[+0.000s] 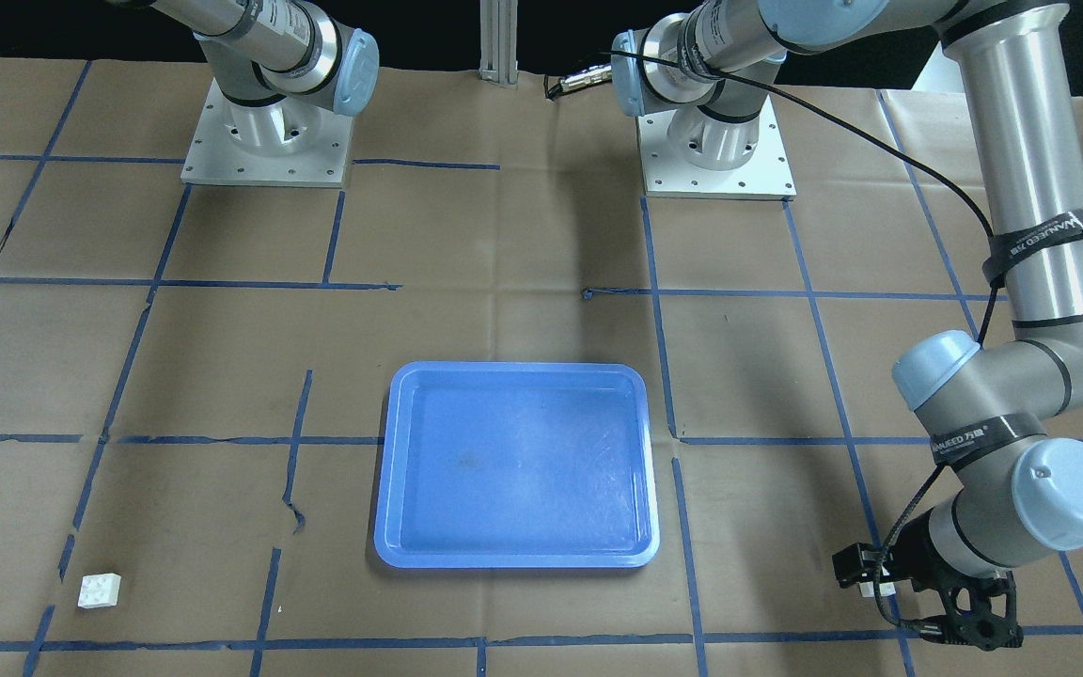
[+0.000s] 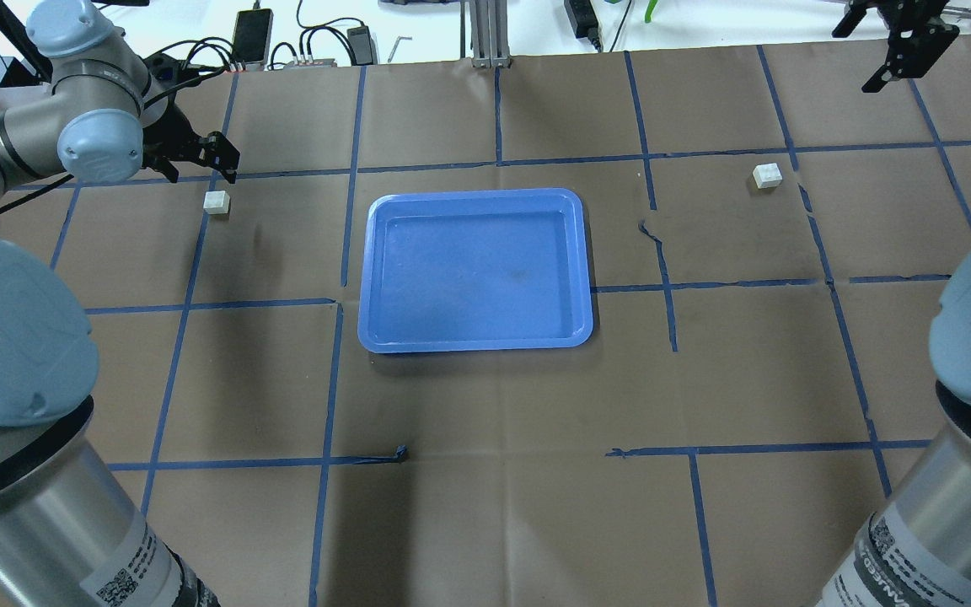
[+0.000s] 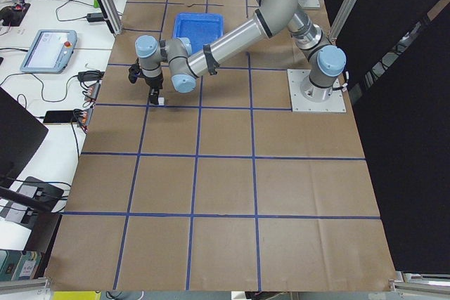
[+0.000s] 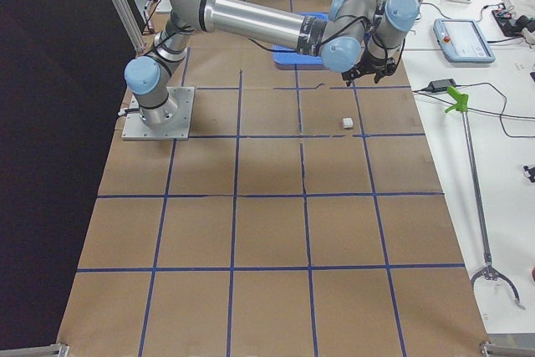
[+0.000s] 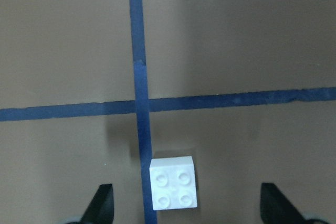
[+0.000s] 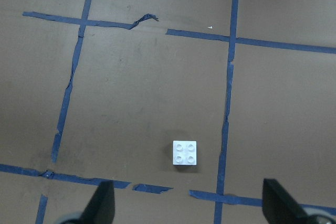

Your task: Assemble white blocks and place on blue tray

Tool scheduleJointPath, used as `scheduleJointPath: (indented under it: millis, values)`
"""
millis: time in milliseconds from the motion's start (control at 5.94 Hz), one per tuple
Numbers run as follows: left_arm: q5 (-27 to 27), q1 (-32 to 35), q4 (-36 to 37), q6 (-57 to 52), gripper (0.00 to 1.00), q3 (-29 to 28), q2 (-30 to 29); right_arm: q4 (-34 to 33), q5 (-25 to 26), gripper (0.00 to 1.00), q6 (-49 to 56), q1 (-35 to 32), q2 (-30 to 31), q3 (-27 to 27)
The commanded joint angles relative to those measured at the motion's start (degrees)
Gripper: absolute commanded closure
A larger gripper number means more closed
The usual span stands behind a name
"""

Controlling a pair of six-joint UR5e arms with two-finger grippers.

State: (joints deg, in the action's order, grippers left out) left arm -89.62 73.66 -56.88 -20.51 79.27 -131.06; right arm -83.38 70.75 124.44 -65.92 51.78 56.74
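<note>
Blue against the brown paper (image 2: 485, 506), the blue tray (image 2: 366, 278) lay flat near the middle of your table, its long side running 9 to 3 o'clock in the overhead view. From the tray's centre in that view, you would have found the left white block (image 2: 217, 203) close to 9 o'clock, a shade toward 10. The right white block (image 2: 767, 175) was between 2 and 3 o'clock. Both lay on the paper, well apart from each other and from the tray, unjoined, each with its four studs facing up.

Your left gripper (image 2: 201, 171) hovered near the left white block, at about 11 o'clock from it overhead. Its fingers were spread wide. In the left wrist view the two dark fingertips (image 5: 100, 208) stood at the bottom corners. The block lay between them, nearer the 9 o'clock tip and touching neither. That block's 9 o'clock edge met a strip of blue tape (image 5: 135, 51) that ran from 12 to 6 o'clock, and a crossing strip lay at 12 o'clock from the block.

Your right gripper (image 6: 189, 203) was likewise spread wide. In the right wrist view the right white block sat on bare paper at 12 o'clock from the gap between the tips, apart from both, with a tape line near it at 3 o'clock. Overhead, that gripper hung well away from its block, at roughly 1 to 2 o'clock from it, by the table's far edge.
</note>
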Motion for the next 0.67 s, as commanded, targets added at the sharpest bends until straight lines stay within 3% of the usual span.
scheduleJointPath:
  millis: [0,336,505]
  values:
    - [-0.2,0.0,-1.4,-0.9,0.29,0.1,-0.4,0.3,-7.3,0.01,4.6,3.2,-4.6,2.6]
    - [-0.6,0.0,-3.1,-1.3,0.77,0.1,0.5,-1.4,-9.2,0.01,5.7,3.3,-8.0,6.0]
    - [-0.6,0.0,-4.4,-1.3,0.9,-0.5,1.5,-2.8,-10.4,0.01,5.7,3.3,-9.3,6.8]
